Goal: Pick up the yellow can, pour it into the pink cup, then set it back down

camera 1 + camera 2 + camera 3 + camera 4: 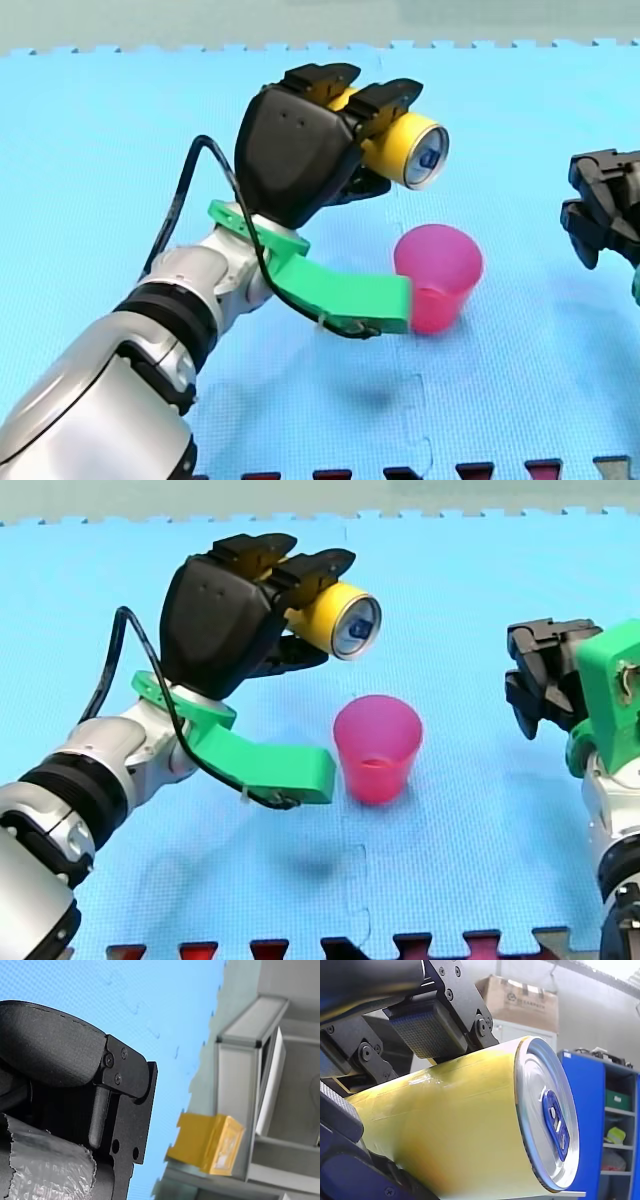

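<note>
My left hand [345,130] is shut on the yellow can [412,148], holding it raised and tipped on its side. The can's silver top with a blue tab [357,626] faces right and slightly down, above and a little left of the pink cup [377,748]. The cup stands upright on the blue mat, just right of my green wrist bracket [270,768]. In the second wrist view the can [470,1130] lies across the picture with finger pads [422,1030] pressed on its side. My right hand [540,675] hangs at the right edge, away from the cup.
The blue foam mat [520,380] covers the work surface, with a toothed far edge and coloured tiles along the near edge. A yellow box [207,1142] and grey shelving sit beyond the mat. Blue shelves [615,1110] and a cardboard box [520,997] stand in the background.
</note>
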Robot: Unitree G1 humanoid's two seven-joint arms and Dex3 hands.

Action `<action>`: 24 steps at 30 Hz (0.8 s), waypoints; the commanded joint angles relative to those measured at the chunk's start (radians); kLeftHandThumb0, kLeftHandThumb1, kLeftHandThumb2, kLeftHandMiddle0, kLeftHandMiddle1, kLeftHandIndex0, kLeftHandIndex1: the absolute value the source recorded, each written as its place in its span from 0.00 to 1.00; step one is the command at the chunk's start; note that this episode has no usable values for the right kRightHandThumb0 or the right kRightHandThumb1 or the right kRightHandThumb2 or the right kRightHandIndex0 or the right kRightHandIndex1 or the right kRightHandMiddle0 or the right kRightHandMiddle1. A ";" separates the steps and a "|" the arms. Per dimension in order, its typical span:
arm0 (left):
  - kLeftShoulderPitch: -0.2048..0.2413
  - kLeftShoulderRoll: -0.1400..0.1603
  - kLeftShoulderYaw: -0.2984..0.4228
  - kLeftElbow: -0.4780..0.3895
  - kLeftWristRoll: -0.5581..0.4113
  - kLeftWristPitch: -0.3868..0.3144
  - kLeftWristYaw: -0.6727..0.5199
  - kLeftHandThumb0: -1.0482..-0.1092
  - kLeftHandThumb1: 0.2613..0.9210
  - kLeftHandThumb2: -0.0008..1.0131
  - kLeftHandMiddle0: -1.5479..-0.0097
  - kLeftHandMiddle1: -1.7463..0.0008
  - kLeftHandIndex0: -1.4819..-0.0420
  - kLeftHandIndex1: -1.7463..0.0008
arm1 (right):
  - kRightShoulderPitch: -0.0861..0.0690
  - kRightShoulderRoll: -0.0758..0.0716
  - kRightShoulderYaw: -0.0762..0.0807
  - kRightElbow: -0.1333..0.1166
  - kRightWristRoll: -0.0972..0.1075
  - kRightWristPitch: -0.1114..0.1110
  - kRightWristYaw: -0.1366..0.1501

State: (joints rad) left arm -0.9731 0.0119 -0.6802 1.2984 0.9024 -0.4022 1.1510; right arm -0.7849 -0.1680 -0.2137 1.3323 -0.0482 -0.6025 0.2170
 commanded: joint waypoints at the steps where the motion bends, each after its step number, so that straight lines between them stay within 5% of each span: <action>1: -0.014 -0.002 -0.004 0.002 0.000 0.002 0.005 0.78 0.78 0.00 0.09 0.96 0.16 0.99 | 0.002 -0.003 0.003 -0.001 -0.002 -0.006 -0.008; 6: -0.016 -0.003 -0.023 0.006 0.014 0.017 -0.002 0.78 0.78 0.00 0.10 0.95 0.15 0.99 | 0.006 -0.005 0.004 -0.001 -0.005 -0.015 -0.012; 14: -0.018 -0.004 -0.047 0.009 0.033 0.037 -0.005 0.78 0.77 0.00 0.13 0.94 0.16 0.99 | 0.006 -0.011 0.004 -0.002 -0.002 -0.025 0.024; 22: -0.014 -0.002 -0.049 0.013 0.031 0.043 -0.009 0.80 0.78 0.00 0.15 0.91 0.16 0.99 | 0.006 -0.013 -0.008 0.000 0.012 -0.012 0.049; 24: -0.014 0.000 -0.051 0.014 0.034 0.047 -0.007 0.80 0.78 0.00 0.22 0.79 0.16 0.99 | 0.006 -0.014 -0.012 0.000 0.019 -0.009 0.060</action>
State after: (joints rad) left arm -0.9782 0.0069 -0.7297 1.3112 0.9369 -0.3591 1.1396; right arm -0.7817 -0.1760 -0.2202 1.3319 -0.0384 -0.6168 0.2712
